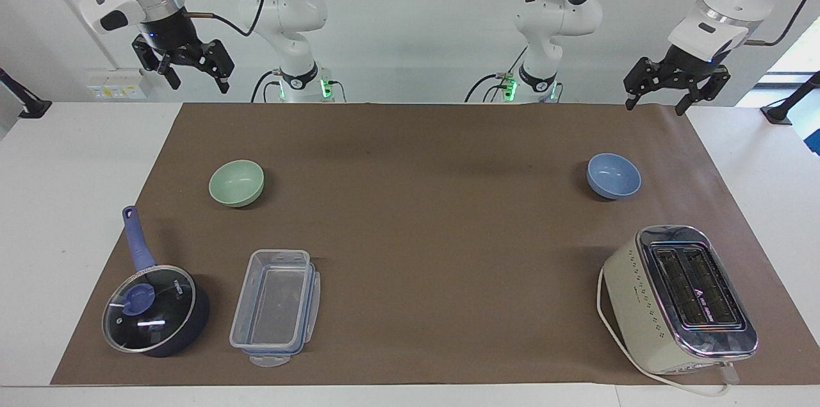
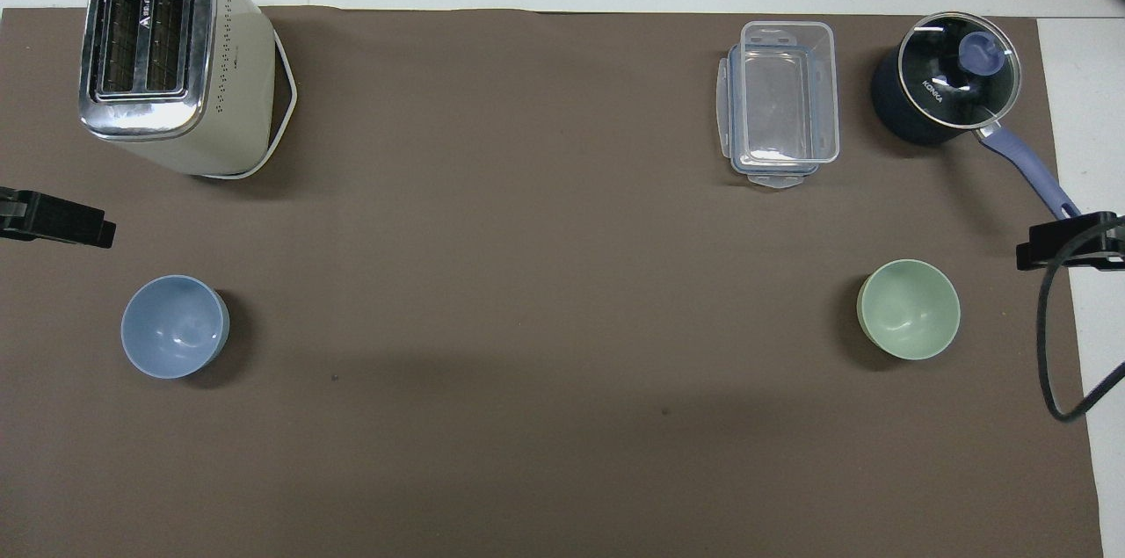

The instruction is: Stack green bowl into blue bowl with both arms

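Hovering both spread claws, right gripper (image 1: 192, 74) and left gripper (image 1: 663, 96), over my edge's corners, I am judging the green bowl (image 1: 236, 182) light, stiff, slippery: pinching its rim suits.

"KONKA" in white letters on the glass lid (image 2: 958, 70) of the dark blue saucepan (image 2: 914, 114), readable in the overhead view; in the facing view the same mark on the lid (image 1: 148, 308) is too small to read. The toaster (image 2: 171, 66) has a triangle logo with small lettering between its slots, not legible. No other readable text.
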